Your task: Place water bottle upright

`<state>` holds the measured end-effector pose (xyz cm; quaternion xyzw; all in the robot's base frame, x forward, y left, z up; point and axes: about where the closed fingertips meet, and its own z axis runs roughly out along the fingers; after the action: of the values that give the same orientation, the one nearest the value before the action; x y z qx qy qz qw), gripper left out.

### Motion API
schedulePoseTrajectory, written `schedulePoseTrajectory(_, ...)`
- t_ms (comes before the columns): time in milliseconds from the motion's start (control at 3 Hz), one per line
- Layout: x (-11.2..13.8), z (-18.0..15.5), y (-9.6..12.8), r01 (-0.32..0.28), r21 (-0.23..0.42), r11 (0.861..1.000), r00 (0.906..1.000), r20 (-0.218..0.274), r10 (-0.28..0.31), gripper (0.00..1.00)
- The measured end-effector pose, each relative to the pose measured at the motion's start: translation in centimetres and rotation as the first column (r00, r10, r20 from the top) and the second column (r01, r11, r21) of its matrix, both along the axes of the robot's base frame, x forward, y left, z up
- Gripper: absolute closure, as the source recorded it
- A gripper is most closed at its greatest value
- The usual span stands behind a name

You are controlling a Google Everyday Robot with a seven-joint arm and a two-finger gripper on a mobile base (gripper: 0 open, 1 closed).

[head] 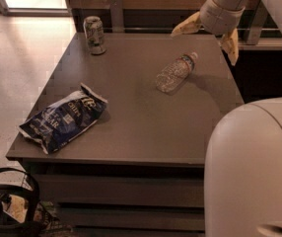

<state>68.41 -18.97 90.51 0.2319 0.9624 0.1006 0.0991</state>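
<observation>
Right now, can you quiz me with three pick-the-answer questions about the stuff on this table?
1. Where is the can? A. the table's far left corner B. its near edge C. the floor
2. What colour is the chip bag? A. red B. dark blue C. green
3. How is the water bottle? A. standing B. lying on its side C. held up

Answers: 1 A, it stands by the far left corner. 2 B, the wrapper is dark blue with white print. 3 B, it lies flat, and the gripper hangs open above the far right edge, holding nothing.
</observation>
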Motion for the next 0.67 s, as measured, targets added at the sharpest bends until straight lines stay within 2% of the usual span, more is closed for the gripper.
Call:
schedulePoseTrajectory(333,0.4,-0.7,0.5,0.079,-0.019,0.997,0.9960,-0.040,-0.080,0.00)
schedulePoseTrajectory(667,0.7,-1.8,1.3,0.118,-0.029,0.993,0.9903,-0.070,-0.120,0.00)
